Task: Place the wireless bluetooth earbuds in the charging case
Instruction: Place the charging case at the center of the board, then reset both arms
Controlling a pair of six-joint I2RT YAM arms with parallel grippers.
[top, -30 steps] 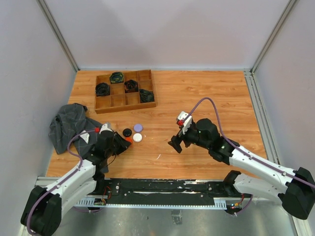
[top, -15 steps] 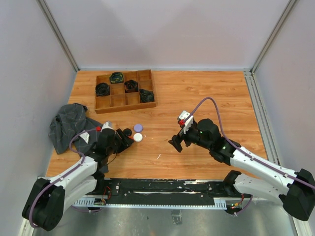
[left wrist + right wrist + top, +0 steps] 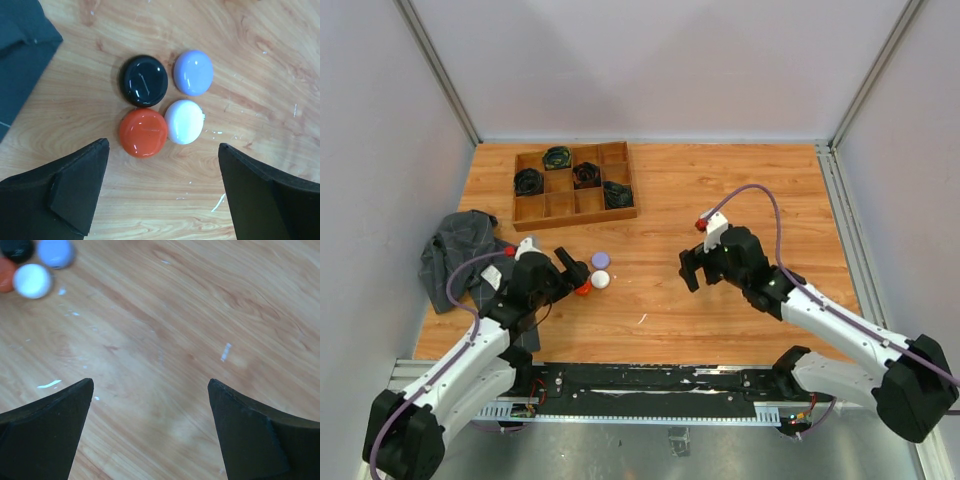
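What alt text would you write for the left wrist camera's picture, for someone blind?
Four round pucks, black, lavender, orange-red and white, sit clustered on a wooden table. The left gripper stands wide open and empty at the bottom; dark cloth fills the top-left corner.

Four pucks (image 3: 600, 281) huddle on the bench (image 3: 720, 190) left of centre, left pincer (image 3: 162, 144) at their left; divided tray (image 3: 575, 218) behind, upper left; cloth (image 3: 455, 255) far left
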